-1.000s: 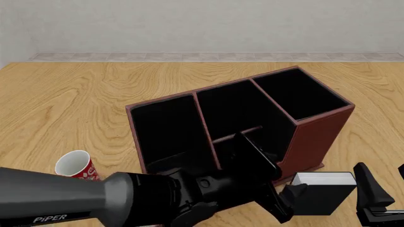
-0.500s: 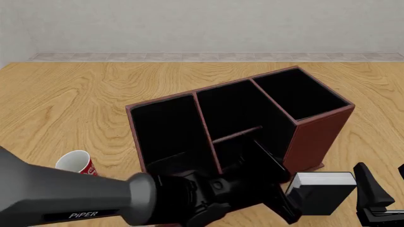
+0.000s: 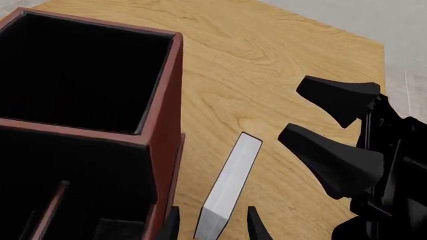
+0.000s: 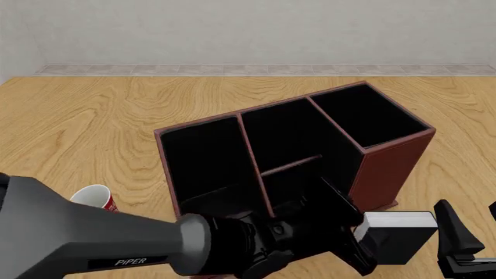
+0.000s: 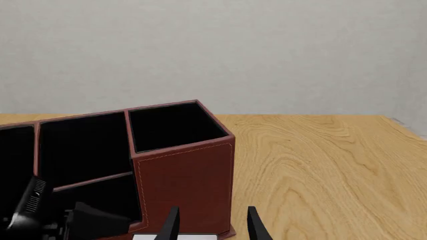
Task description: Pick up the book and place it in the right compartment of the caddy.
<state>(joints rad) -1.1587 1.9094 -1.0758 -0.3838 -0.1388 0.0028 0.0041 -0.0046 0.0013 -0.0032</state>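
Straddling the book's (image 3: pixel 230 187) page edge, left hand (image 3: pixel 212 226) open beside caddy (image 3: pixel 163 125); right hand (image 4: pixel 465 241) open.

Front view: we look forward and down from above and behind the arms, over the caddy (image 4: pixel 294 154). Both wrist views sit low and close, facing the caddy's tall end (image 3: pixel 163 110) (image 5: pixel 183 175); all three share it.
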